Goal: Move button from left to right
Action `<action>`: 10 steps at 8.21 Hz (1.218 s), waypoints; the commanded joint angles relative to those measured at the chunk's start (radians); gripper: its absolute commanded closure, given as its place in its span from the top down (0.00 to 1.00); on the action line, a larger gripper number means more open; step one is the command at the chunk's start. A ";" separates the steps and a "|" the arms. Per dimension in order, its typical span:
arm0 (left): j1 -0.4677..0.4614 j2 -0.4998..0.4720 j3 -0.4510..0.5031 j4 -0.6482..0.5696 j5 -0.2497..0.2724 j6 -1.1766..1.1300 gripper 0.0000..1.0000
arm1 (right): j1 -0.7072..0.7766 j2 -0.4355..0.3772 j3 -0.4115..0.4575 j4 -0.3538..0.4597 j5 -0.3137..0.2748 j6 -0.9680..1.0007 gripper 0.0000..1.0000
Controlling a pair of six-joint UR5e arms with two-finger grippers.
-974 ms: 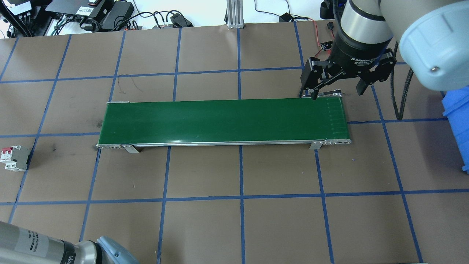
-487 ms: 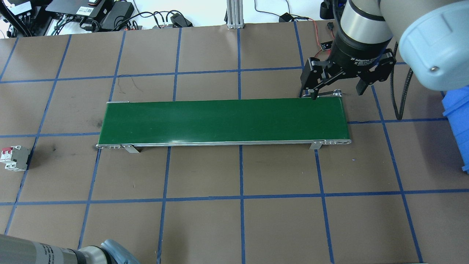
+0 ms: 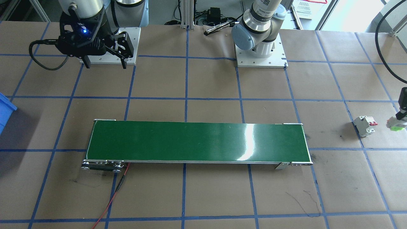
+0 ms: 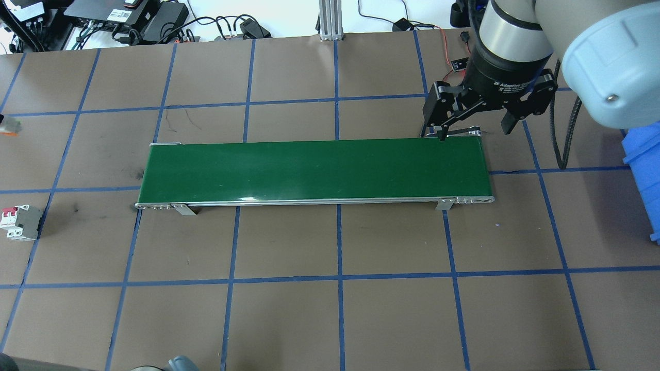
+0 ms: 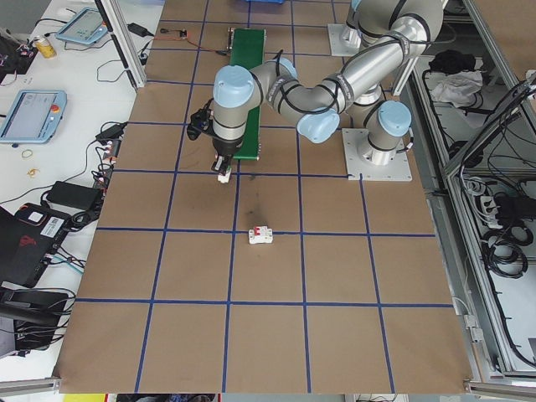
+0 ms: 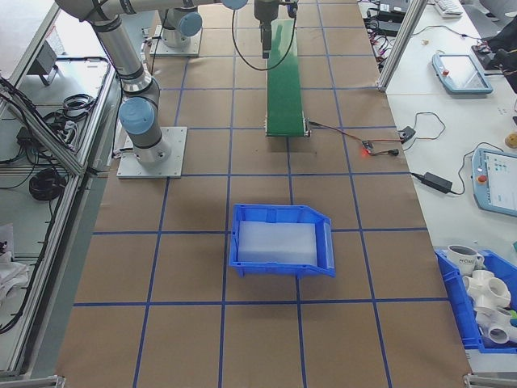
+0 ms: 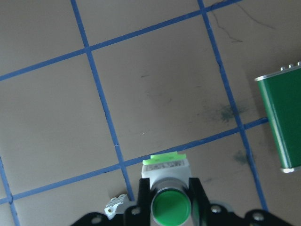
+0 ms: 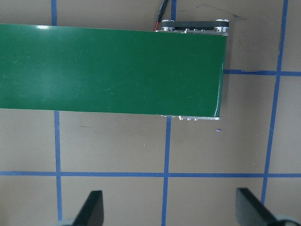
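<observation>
The button (image 7: pixel 164 169), a small white block with a round green cap, sits between the fingers (image 7: pixel 199 200) of my left gripper (image 7: pixel 165 202), which is shut on it. It hangs above the brown paper near the table's left end, beside the breaker, at the frame edge in the front view: button (image 3: pixel 396 124), left gripper (image 3: pixel 400 117). In the left side view the button (image 5: pixel 223 174) is just short of the belt's near end. My right gripper (image 4: pixel 474 131) stands open and empty over the far right corner of the green belt.
The green conveyor belt (image 4: pixel 314 170) runs across the middle of the table. A white circuit breaker (image 4: pixel 20 221) with red levers lies near the left edge. A blue bin (image 6: pixel 279 238) stands beyond the belt's right end. Cables lie along the far edge.
My left arm has slid out of the overhead view's bottom left corner. A small pale piece now shows at that view's left edge. The right arm has not moved.
</observation>
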 commanded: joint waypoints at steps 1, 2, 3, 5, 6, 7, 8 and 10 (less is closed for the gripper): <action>-0.187 0.036 -0.007 -0.003 0.004 -0.298 0.00 | 0.000 0.000 0.000 0.000 0.000 0.000 1.00; -0.232 0.048 -0.017 -0.005 0.035 -0.262 0.00 | 0.000 0.000 0.000 0.000 0.000 0.000 1.00; -0.275 0.059 -0.046 -0.011 0.050 -0.183 0.00 | 0.000 0.000 0.000 0.000 0.000 0.000 1.00; -0.352 0.074 -0.144 -0.011 0.084 0.063 0.00 | 0.000 0.000 0.000 0.000 0.000 0.000 1.00; -0.396 0.094 -0.190 -0.013 0.108 0.184 0.00 | 0.000 0.000 0.000 0.000 0.000 0.000 1.00; -0.421 0.113 -0.236 -0.005 0.116 0.230 0.00 | 0.000 0.000 0.000 0.000 -0.002 0.000 1.00; -0.433 0.101 -0.261 0.004 0.127 0.281 0.00 | 0.000 0.000 0.000 0.000 0.000 0.000 1.00; -0.470 0.081 -0.272 0.103 0.133 0.502 0.00 | -0.002 0.002 0.000 0.003 0.002 0.000 1.00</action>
